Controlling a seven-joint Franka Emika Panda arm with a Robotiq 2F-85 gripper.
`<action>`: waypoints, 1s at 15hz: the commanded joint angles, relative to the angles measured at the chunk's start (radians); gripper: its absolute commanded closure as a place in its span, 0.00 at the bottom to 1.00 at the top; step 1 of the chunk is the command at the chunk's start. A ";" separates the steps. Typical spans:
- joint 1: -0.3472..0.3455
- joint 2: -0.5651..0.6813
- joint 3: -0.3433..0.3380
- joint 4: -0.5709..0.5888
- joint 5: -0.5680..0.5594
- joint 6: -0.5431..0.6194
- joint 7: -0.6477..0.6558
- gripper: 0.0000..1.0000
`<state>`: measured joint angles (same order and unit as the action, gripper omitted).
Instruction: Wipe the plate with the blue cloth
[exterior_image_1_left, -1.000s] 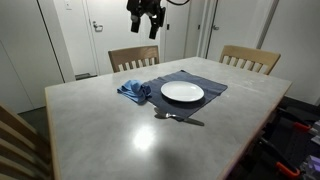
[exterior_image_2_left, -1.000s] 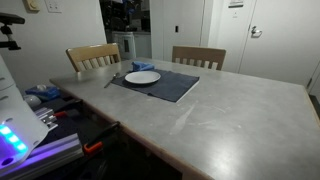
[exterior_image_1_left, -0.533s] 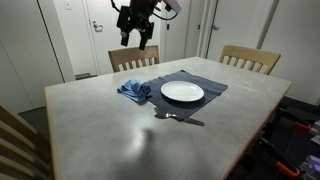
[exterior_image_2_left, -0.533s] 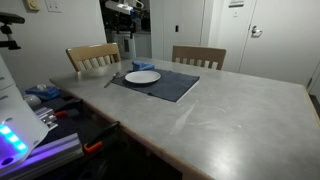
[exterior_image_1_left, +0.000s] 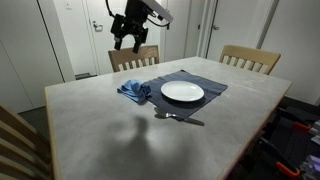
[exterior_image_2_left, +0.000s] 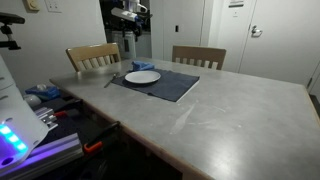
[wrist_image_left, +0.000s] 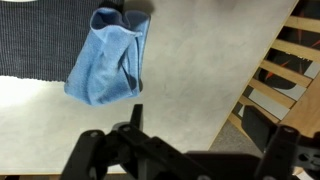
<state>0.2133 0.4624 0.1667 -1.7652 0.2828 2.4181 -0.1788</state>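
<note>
Gripper (exterior_image_1_left: 130, 42), fingers (wrist_image_left: 88, 152) spread and empty, was swung across above the blue cloth (exterior_image_1_left: 134, 91) beside the plate (exterior_image_1_left: 182, 92); pickup was judged still pending.

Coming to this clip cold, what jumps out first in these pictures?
The white plate stands out, centred on a dark placemat on the pale table. Beside it, at the mat's edge, lies the crumpled blue cloth, which also fills the top of the wrist view. The gripper hangs high above the cloth, open and empty.
</note>
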 joint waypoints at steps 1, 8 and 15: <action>-0.024 0.041 0.024 0.035 -0.019 0.031 0.017 0.00; -0.036 0.068 0.030 0.051 -0.018 0.017 0.016 0.00; -0.024 0.054 0.027 0.024 -0.033 0.037 0.031 0.00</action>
<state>0.2043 0.5173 0.1739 -1.7373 0.2806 2.4490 -0.1656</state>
